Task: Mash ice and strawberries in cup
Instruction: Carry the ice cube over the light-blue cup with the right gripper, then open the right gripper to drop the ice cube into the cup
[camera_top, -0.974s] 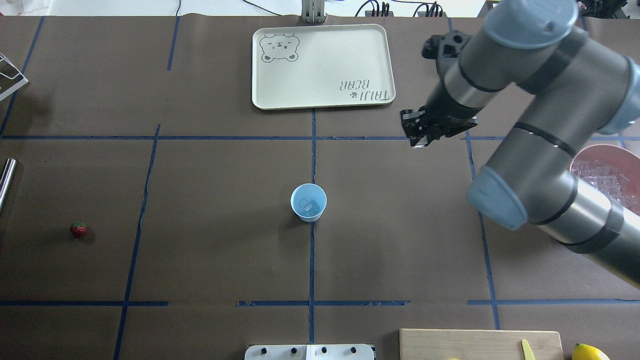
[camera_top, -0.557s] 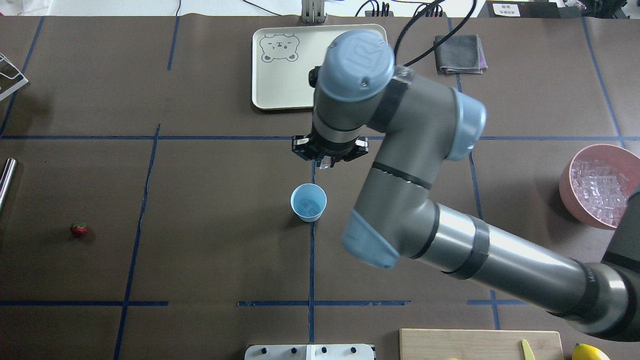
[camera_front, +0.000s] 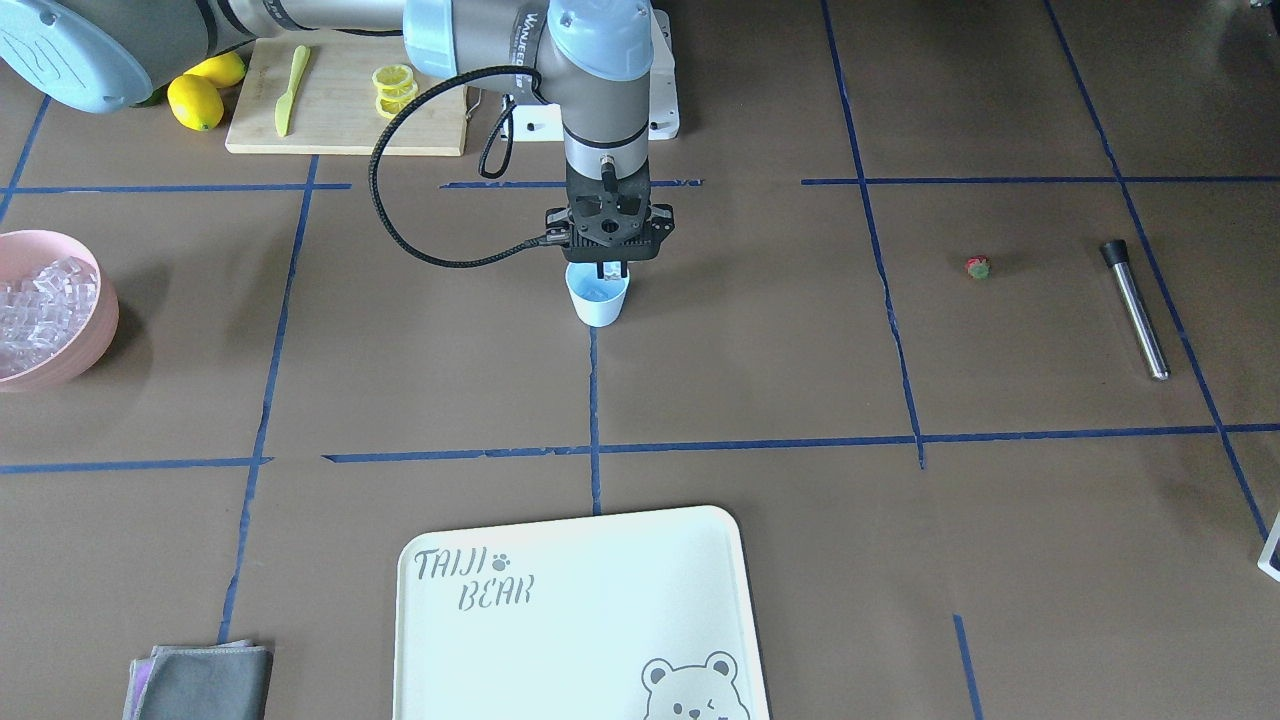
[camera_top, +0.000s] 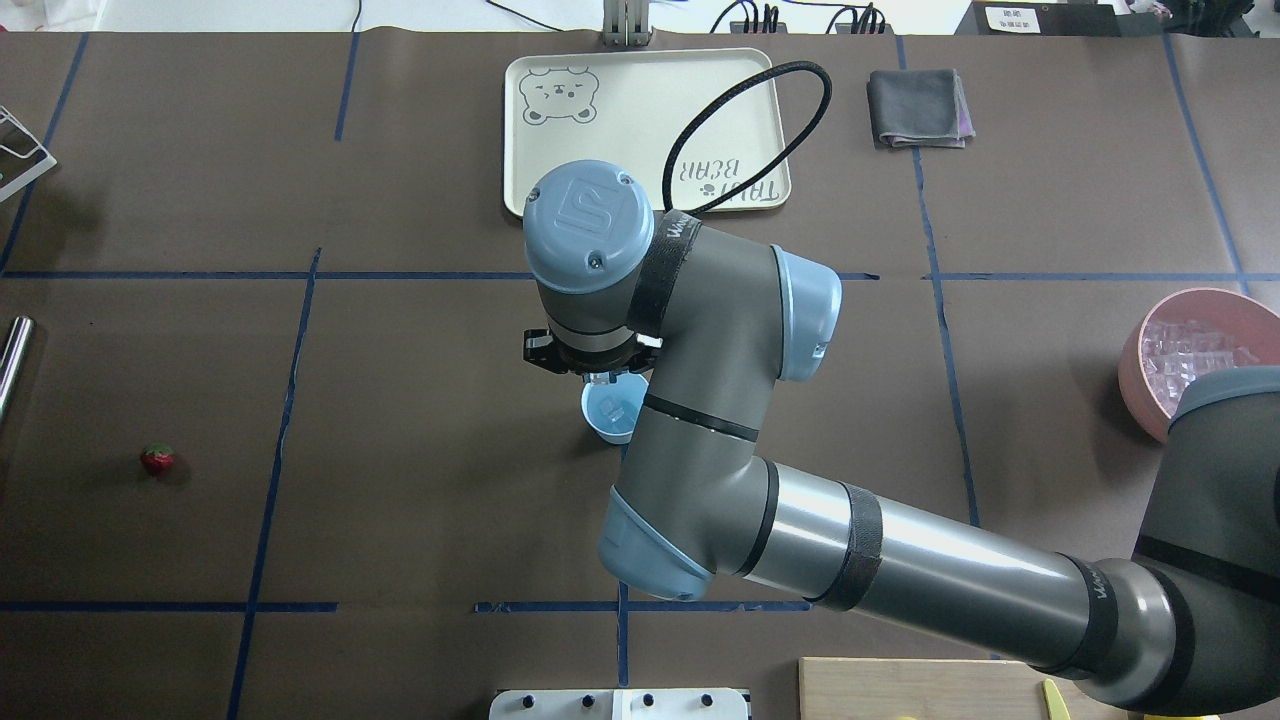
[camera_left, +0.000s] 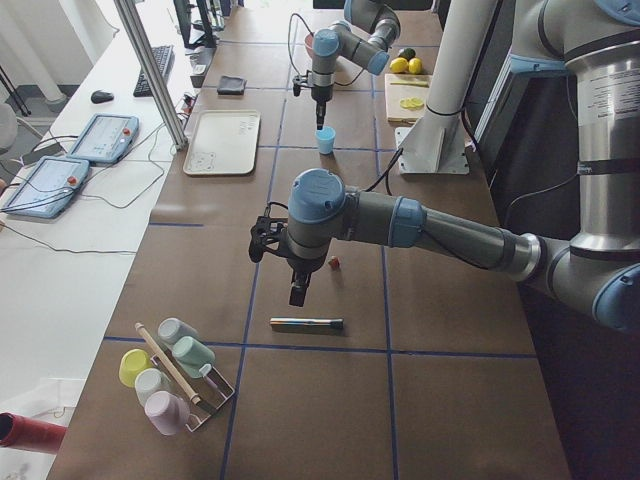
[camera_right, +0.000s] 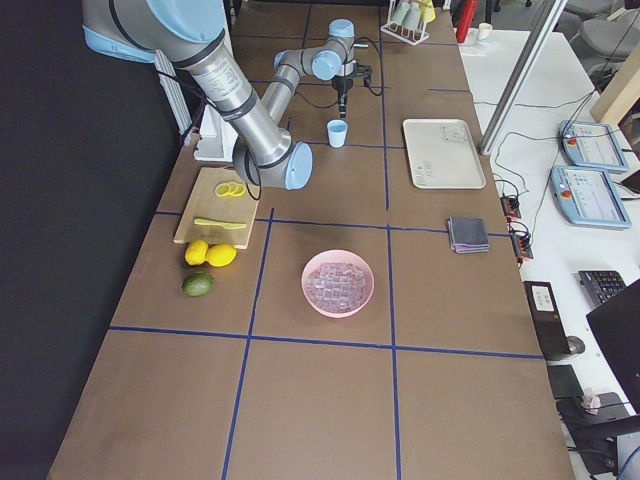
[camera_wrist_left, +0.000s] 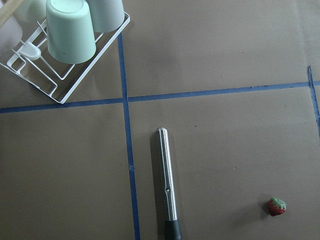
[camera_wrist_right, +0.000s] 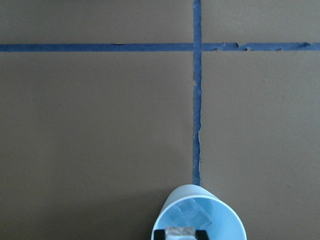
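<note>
Right claw (camera_front: 610, 272) hovers over the small pale-blue plastic cup (camera_front: 598, 308) on the bench, pinching a clear glassy ice cube (camera_wrist_right: 180, 232). Looks like ice-loading. Next: release straight down. The tiny red strawberry (camera_front: 978, 266) lies well apart.

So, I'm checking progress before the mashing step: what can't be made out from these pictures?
- How much ice is in the cup: overhead, the right arm's wrist covers part of it; the right wrist view's bottom edge cuts it off.
- The right end effector fingertips, closed on an ice cube: barely in the right wrist view, at the bottom edge.
- The left end effector: only in the exterior left view; open or shut cannot be told.
</note>
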